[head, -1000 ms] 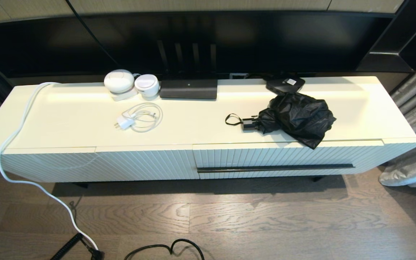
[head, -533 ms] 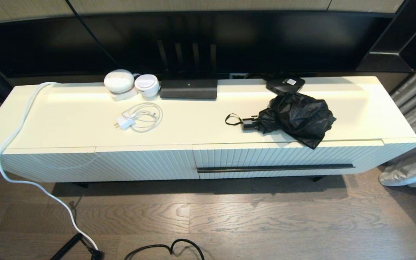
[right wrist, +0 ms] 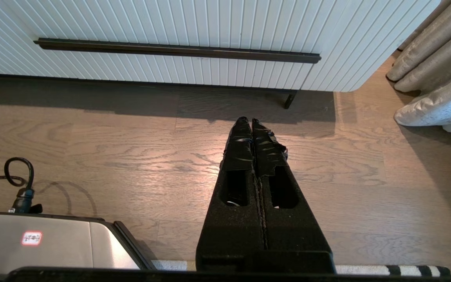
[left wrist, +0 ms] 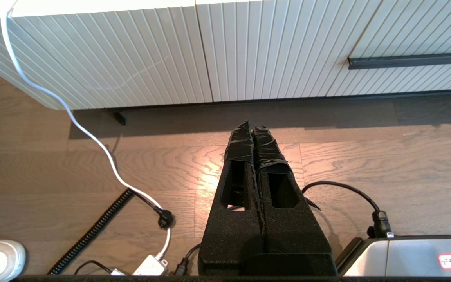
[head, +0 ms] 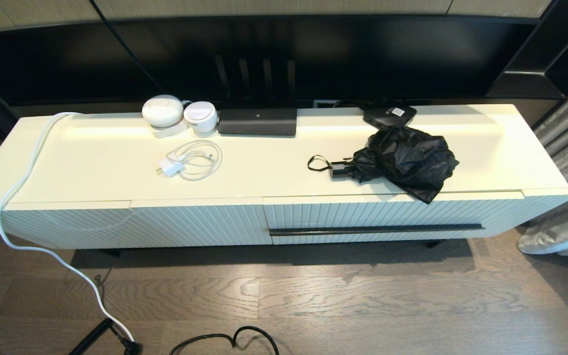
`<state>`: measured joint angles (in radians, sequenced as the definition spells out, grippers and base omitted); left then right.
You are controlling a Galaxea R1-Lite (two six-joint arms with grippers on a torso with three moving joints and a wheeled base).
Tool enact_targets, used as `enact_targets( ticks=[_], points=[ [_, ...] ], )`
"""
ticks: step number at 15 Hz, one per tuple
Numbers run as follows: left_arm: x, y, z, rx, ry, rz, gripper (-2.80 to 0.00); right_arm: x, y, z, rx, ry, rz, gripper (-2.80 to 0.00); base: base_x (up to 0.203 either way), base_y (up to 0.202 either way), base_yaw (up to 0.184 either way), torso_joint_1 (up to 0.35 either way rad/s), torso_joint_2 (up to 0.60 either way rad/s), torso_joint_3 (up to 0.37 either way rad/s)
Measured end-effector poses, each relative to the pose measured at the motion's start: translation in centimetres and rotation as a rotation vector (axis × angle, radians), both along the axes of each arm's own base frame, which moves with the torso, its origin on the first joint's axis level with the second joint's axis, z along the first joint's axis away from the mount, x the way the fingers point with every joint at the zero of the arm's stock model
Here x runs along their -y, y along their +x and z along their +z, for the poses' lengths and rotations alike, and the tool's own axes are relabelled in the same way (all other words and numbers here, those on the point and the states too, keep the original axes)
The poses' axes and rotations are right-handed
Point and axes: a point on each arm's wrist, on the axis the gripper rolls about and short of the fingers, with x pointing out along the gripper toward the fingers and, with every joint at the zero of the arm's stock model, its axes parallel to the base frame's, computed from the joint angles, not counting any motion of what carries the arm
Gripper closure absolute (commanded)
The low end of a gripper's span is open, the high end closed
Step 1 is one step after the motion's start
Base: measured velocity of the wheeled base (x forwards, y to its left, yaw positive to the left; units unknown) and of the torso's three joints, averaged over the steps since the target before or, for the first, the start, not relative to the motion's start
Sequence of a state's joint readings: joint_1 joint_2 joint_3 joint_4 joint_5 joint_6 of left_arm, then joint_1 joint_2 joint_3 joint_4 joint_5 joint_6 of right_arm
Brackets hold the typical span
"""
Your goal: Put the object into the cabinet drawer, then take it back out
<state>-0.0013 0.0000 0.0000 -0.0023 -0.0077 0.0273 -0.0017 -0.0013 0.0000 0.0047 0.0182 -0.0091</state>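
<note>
1. Both grippers hang low over the grey-brown wood plank floor (head: 313,301), short of the cabinet. The left gripper (left wrist: 252,127) and the right gripper (right wrist: 248,122) each have their black taped fingers pressed together, clenched on nothing, pointing toward the cabinet front.
2. Ahead of the right gripper is the wide cream fluted cabinet drawer (head: 392,214), closed, with its long thin dark bar handle (right wrist: 176,50) running crosswise. A white cable (left wrist: 92,137) trails over the floor beside the left gripper.
3. Beyond and above the drawer, on the long low cream cabinet top (head: 91,167), lies the compact black folding umbrella with wrinkly fabric (head: 407,160). Its long axis runs along the cabinet, with the short handle and wrist loop toward the robot's left.
4. Farther back stands a long black rectangular device (head: 257,121).
</note>
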Motion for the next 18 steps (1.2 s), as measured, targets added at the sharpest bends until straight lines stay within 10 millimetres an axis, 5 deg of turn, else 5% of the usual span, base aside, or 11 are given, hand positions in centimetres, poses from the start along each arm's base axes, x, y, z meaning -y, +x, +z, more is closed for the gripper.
enact_targets(
  ticks=[18],
  points=[
    [0.0, 0.0, 0.0, 0.0, 0.0, 0.0, 0.0, 0.0, 0.0, 0.01, 0.001, 0.007, -0.002, 0.0, 0.0, 0.0, 0.0, 0.0, 0.0, 0.0]
  ],
)
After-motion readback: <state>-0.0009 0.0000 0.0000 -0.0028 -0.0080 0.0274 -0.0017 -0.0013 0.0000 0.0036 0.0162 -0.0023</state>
